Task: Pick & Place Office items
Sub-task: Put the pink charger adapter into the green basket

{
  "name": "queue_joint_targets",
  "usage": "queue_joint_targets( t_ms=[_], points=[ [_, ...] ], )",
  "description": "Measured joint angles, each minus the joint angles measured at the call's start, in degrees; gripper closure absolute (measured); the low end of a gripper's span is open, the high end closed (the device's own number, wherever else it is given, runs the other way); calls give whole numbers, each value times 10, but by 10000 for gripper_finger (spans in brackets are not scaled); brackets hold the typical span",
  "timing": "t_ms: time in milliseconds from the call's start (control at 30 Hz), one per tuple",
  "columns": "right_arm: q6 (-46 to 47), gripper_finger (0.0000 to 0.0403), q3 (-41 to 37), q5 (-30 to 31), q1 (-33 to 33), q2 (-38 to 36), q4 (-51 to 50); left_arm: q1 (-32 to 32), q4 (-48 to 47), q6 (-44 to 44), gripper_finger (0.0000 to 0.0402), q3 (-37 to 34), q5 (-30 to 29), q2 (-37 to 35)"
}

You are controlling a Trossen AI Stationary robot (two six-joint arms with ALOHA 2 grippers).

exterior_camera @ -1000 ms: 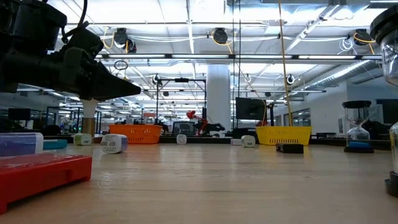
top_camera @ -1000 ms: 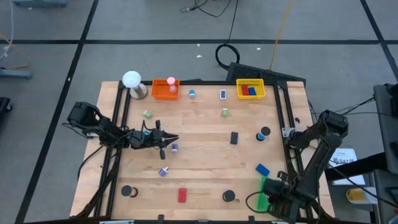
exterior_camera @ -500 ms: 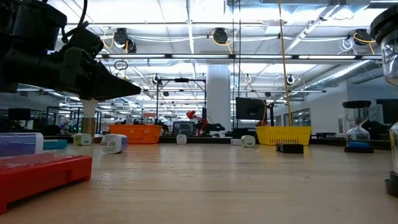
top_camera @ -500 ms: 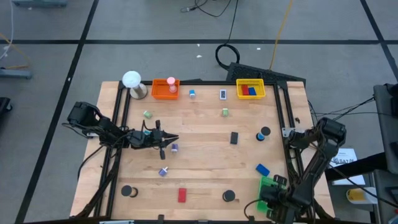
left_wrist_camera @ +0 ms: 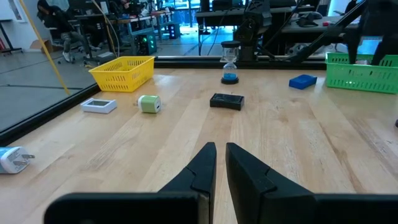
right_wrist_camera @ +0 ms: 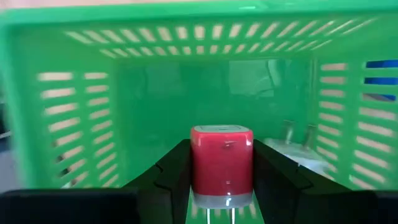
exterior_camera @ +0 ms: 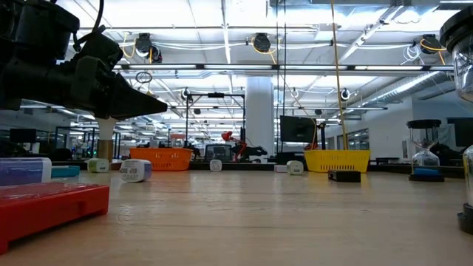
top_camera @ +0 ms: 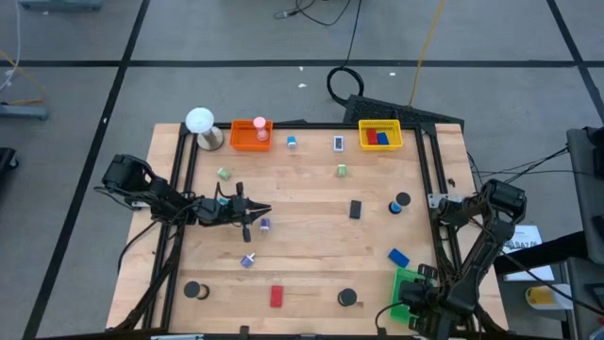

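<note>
**Risk of a fouled drop at five o'clock**

Gripped a red plug block in the right hand, fingers clamped on both its sides, prongs pointing down. Hung it within the walls of the green tray, at five o'clock on the worktop. Shared that tray with a white plug lying just beside the fingers. Could have dropped the block onto that plug and left it tilted or bounced against the slotted wall. Could also have snagged a finger on the tray and dragged it on the way out.

Kept the left hand clenched on nothing, at nine o'clock above bare wood. Left a blue block unsorted near four o'clock, and a black disc and a red block near six o'clock, close enough to the right arm for a careless sweep to scatter them.
</note>
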Motion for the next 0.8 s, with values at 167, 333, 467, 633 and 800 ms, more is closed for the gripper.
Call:
queue_joint_targets(
  t_ms=[167, 333, 467, 633, 800],
  points=[
    [4, 275, -16, -15, 0, 0, 22, 0, 0, 0, 364, 0, 0, 0],
    [21, 259, -16, -15, 0, 0, 18, 0, 0, 0, 364, 0, 0, 0],
    [25, 243, -16, -23, 0, 0, 12, 0, 0, 0, 364, 0, 0, 0],
    [26, 240, -16, -50, -3, 0, 1, 0, 0, 0, 364, 0, 0, 0],
    [27, 244, -16, -60, -8, -12, -1, 0, 0, 0, 364, 0, 0, 0]
  ],
)
